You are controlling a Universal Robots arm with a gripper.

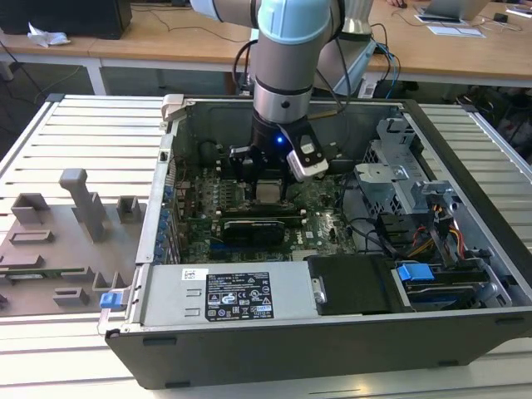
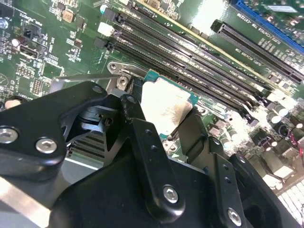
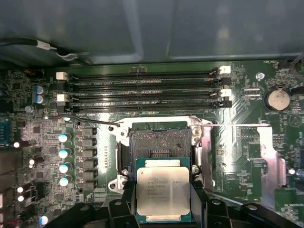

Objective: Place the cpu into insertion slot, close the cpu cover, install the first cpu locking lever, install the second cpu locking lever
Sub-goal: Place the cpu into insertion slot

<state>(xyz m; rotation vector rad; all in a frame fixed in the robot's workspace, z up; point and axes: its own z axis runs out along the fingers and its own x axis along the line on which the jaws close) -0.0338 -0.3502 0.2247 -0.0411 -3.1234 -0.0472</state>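
Observation:
The cpu (image 3: 163,192) is a small square chip with a silver-grey top, and my gripper (image 3: 163,195) is shut on its two sides. The second wrist view shows the same chip (image 2: 164,107) between my black fingers (image 2: 135,118). The insertion slot (image 3: 159,141) lies uncovered, its dark contact field showing, and the cpu overlaps the slot's near edge; contact cannot be judged. Two thin wire levers (image 3: 85,121) (image 3: 237,125) stick out to either side. A silver frame that looks like the cpu cover (image 3: 200,152) stands raised, edge-on beside the slot. In the exterior view my gripper (image 1: 268,184) hangs inside the case over the green motherboard (image 1: 320,208).
Long black memory slots (image 3: 142,90) run just beyond the socket, with a coin battery (image 3: 277,99) to one side. A power supply (image 1: 224,295) and a drive bay (image 1: 416,274) line the case front. A grey fixture plate (image 1: 66,241) lies at the exterior view's left.

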